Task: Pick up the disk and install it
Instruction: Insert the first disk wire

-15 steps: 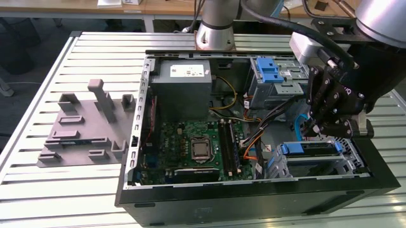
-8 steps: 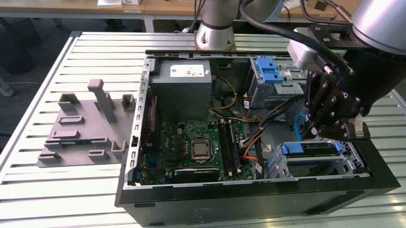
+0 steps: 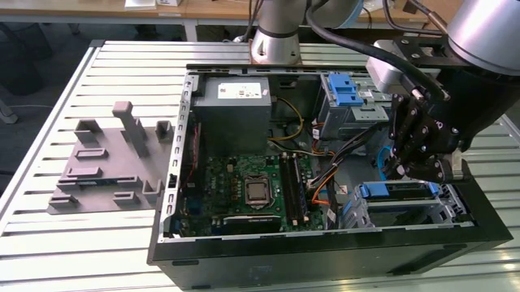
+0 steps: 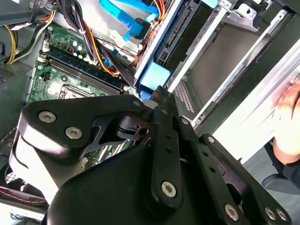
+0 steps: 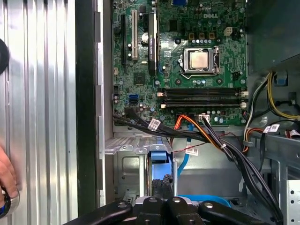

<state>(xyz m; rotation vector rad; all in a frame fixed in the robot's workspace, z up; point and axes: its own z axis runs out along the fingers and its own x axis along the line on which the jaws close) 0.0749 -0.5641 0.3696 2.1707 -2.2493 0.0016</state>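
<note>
Here, an open computer case (image 3: 309, 255) lies on a slatted metal desk (image 3: 73, 243). The black pincer (image 3: 410, 176) reaches down into the corner of the case at the exterior view's right, with its fingers pressed together. Its tips are just beside the blue end tab of the disk (image 3: 414, 192). The disk stands on edge in a grey drive cage (image 3: 455, 210), near the motherboard (image 3: 243, 182). In the first wrist view, a person's hand (image 5: 5, 174) rests on the desk just outside the case.
</note>
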